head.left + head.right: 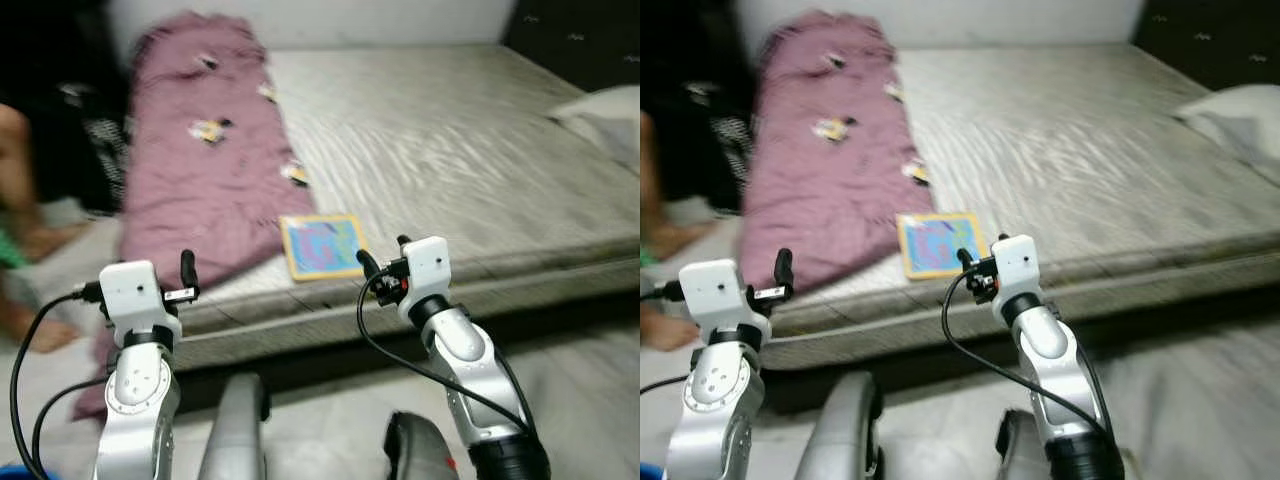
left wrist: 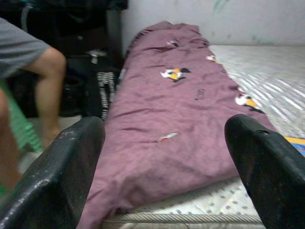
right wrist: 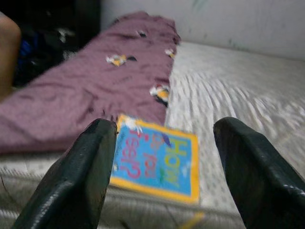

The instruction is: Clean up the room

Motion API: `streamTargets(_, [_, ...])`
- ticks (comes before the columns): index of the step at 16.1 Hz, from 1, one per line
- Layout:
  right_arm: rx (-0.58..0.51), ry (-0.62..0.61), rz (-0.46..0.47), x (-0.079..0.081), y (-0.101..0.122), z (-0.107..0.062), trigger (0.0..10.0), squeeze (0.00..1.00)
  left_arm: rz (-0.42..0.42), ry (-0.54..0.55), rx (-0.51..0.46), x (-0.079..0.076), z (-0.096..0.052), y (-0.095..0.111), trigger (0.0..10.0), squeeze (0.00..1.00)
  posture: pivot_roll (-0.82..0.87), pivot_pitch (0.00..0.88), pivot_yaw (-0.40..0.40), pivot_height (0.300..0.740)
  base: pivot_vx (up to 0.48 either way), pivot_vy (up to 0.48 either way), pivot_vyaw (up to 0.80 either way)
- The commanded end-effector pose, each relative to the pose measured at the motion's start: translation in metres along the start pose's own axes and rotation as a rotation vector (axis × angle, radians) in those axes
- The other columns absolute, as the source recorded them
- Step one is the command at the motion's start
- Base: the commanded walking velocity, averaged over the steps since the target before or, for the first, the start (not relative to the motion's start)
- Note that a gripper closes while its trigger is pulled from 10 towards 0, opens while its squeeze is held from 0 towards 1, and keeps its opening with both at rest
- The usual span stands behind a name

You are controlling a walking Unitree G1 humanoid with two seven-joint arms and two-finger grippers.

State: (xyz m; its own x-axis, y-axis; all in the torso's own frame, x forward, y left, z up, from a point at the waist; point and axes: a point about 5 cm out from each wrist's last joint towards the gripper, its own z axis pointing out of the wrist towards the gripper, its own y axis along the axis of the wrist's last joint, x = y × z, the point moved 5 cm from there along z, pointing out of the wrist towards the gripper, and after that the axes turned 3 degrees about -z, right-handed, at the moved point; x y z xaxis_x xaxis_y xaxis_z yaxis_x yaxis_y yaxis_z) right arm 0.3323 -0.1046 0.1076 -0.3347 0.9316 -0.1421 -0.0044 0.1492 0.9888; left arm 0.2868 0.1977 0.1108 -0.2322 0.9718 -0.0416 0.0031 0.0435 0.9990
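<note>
— Book point(image 1: 322, 246)? Where?
— Middle of the head picture, flat on the bed point(image 1: 480, 150), close to the near edge. Blue cover, yellow border. One corner just beside the purple blanket point(image 1: 200, 160), maybe touching it; hard to tell.

— And the blanket?
— Left half of the picture, long and lumpy, running from the wall at the top down to the bed's near edge. Little orange and black pictures on it.

— Right gripper point(image 3: 167, 167)?
— Lower middle of the head picture, arm bent up from the bottom right, wrist raised in front of the bed's edge. Pointing at the book. Fingers point(image 3: 81, 176) spread wide, nothing between them, the book showing in the gap.

— Left gripper point(image 2: 167, 167)?
— Lower left, arm straight up from the bottom edge, wrist level, aimed at the blanket's near end. Fingers point(image 2: 57, 176) wide apart too, holding nothing.

— Anything else?
— White pillow point(image 1: 605, 110) at the right edge, on the bed. Bare legs of a person point(image 1: 20, 200) at the far left, beside the bed. A bit blurry all over.
</note>
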Motion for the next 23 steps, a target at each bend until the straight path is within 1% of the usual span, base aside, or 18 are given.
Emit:
streamTargets(1, [0.006,-0.008,0.006,-0.003,-0.001,-0.001,10.0,0.0,-0.006,-0.02,-0.009,-0.004,0.002,0.003,10.0,0.0,-0.05,0.0,-0.023,0.602,0.244,0.0,0.0])
streamTargets(15, [0.011,-0.011,0.013,-0.004,-0.002,0.001,10.0,0.0,-0.022,-0.017,0.014,-0.003,0.004,-0.001,10.0,0.0,-0.05,0.0,-0.021,0.602,0.29,0.0,0.0])
streamTargets(17, [0.011,-0.01,0.013,-0.004,-0.002,0.001,10.0,0.0,-0.029,0.003,0.024,0.0,0.006,-0.003,10.0,0.0,-0.05,0.0,-0.021,0.602,0.0,0.0,0.0])
streamTargets(20, [0.01,-0.01,0.013,-0.004,-0.002,0.001,10.0,0.0,-0.016,0.031,0.027,0.005,0.008,-0.003,10.0,0.0,-0.05,0.0,-0.021,0.602,0.0,0.0,0.0])
streamTargets(22, [0.008,-0.009,0.014,-0.005,-0.001,-0.001,10.0,0.0,-0.015,0.052,0.016,0.012,0.015,0.0,10.0,0.0,-0.05,0.0,-0.025,0.602,0.0,0.0,0.0])
streamTargets(23, [0.008,-0.008,0.016,-0.005,0.0,-0.002,10.0,0.0,-0.011,0.059,0.011,0.015,0.018,0.002,10.0,0.0,-0.05,0.0,-0.026,0.592,0.0,0.0,0.0])
